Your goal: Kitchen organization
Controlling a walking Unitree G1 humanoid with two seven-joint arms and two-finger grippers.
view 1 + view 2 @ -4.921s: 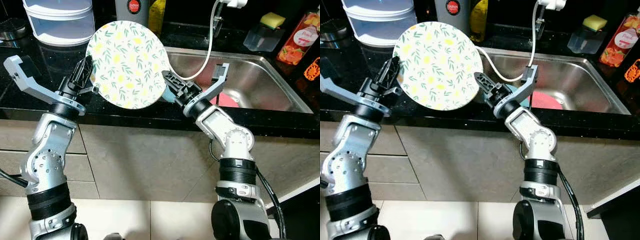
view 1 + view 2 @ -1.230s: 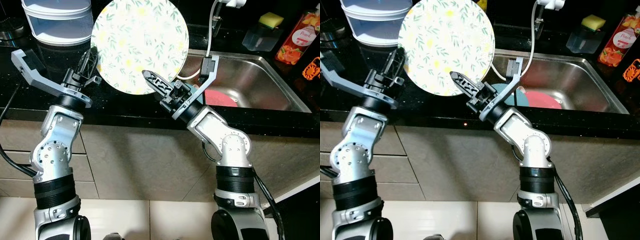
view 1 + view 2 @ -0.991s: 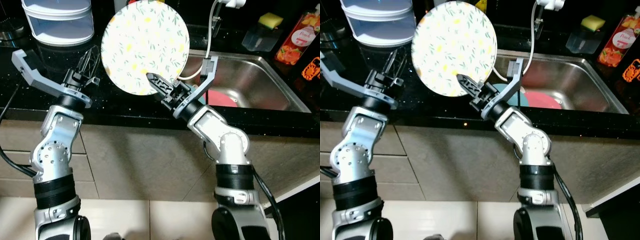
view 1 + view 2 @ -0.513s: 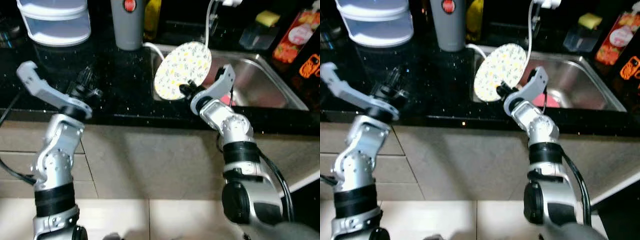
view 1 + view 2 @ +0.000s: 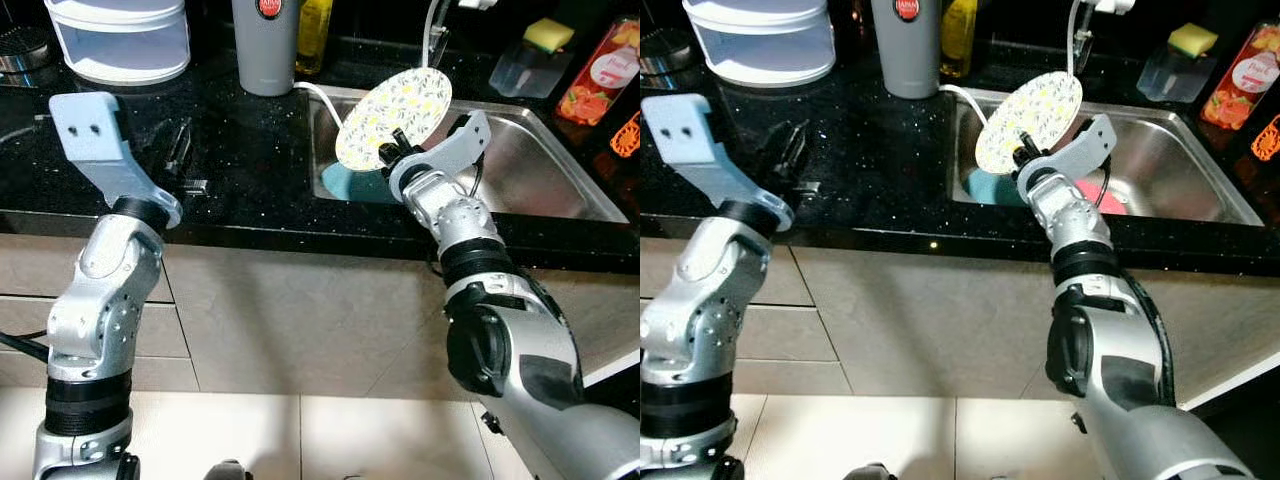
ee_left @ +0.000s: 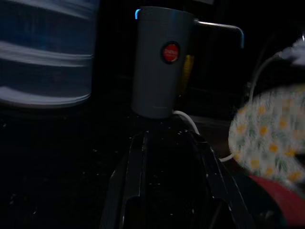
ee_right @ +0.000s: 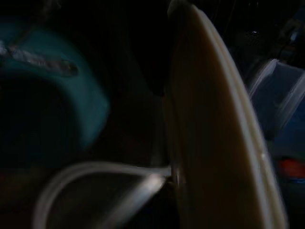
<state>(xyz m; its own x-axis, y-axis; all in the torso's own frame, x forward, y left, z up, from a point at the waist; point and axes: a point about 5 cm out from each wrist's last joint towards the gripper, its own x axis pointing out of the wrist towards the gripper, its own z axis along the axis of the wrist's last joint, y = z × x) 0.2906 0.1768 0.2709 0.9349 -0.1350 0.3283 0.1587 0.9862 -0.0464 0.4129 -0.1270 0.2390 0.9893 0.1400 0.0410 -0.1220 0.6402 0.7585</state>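
- Two black fingers of the right gripper (image 5: 392,152) are closed on the lower edge of the floral plate (image 5: 393,119), holding it on edge, tilted, above the left end of the sink (image 5: 545,175).
- Under the plate, a teal dish (image 5: 345,183) lies in the sink basin, with a pink dish (image 5: 1102,195) beside it toward the right.
- One white hose (image 5: 1073,40) hangs from the faucet down behind the plate.
- Left gripper (image 5: 180,150) hovers low over the black countertop (image 5: 250,150), well apart from the plate; its fingers (image 6: 135,167) stand slightly apart with nothing between them.
- Beyond it stand a grey kettle (image 5: 266,45) with a red badge, a yellow bottle (image 5: 314,30) and a white stacked container (image 5: 118,38).
- At the far right of the counter sit a clear tub with a yellow sponge (image 5: 549,35) on top and a peach-label bottle (image 5: 600,72).
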